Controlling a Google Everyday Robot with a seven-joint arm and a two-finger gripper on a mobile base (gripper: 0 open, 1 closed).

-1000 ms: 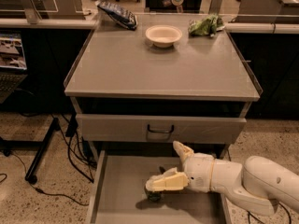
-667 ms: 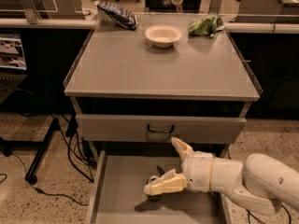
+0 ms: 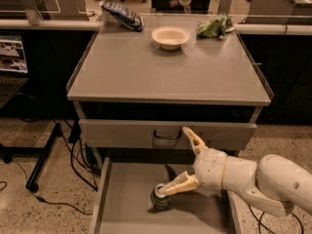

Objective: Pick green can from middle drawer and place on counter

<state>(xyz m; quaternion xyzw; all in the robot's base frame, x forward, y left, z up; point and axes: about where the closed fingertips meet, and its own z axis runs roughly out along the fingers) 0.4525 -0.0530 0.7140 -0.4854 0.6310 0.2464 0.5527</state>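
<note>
The green can [image 3: 160, 199] stands upright on the floor of the pulled-out middle drawer [image 3: 126, 195], near its middle, silver top showing. My gripper [image 3: 172, 161] reaches in from the right, open wide. Its lower finger [image 3: 179, 183] points down-left with its tip at the can's top rim. Its upper finger [image 3: 193, 139] points up in front of the closed drawer above. The counter [image 3: 146, 68] is the grey cabinet top above the drawers.
On the counter's far edge are a white bowl [image 3: 170, 36], a green foil snack bag [image 3: 213, 27] and a dark blue chip bag [image 3: 123, 15]. A closed drawer front [image 3: 117, 133] with a black loop handle [image 3: 167, 136] sits above the open drawer. Cables lie on the floor at left.
The upper finger has swung upward, as the whole gripper has turned. The lower finger stays by the can, whose top now shows more clearly. The can has not moved.
</note>
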